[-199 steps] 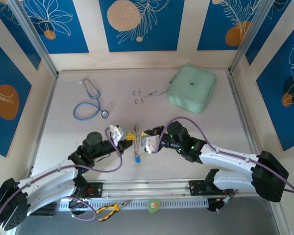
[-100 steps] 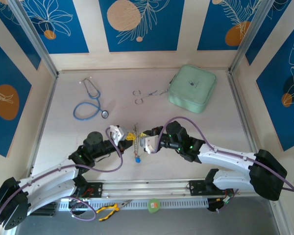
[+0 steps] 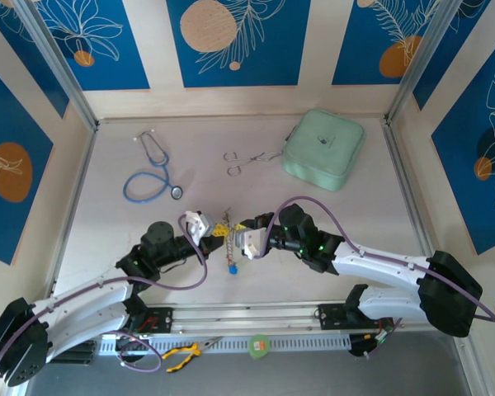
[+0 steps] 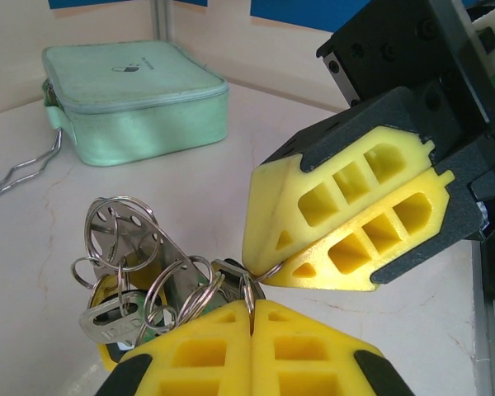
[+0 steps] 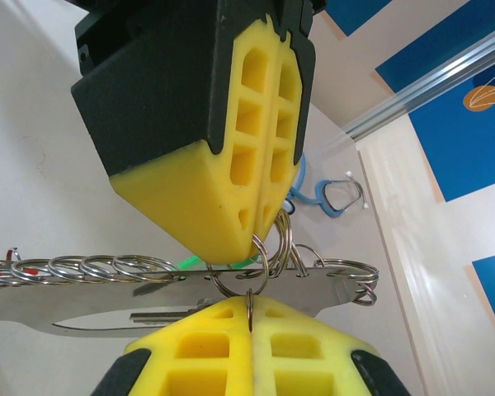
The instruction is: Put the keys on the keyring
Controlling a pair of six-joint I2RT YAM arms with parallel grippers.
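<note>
Steel split rings (image 5: 241, 276) pinched by left gripper (image 4: 250, 307) and right gripper (image 5: 249, 304), mid-frame; keys (image 3: 230, 268) bunched at keyring (image 5: 16, 309), threading likely unfinished.

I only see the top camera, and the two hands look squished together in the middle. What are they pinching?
Observer: Each is shut on a different small ring. The left hand and the right hand meet fingertip to fingertip.
Operator: Are those rings all alone?
Observer: No. They sit right against the flat metal keyring, which has a row of other rings along its edge.
</note>
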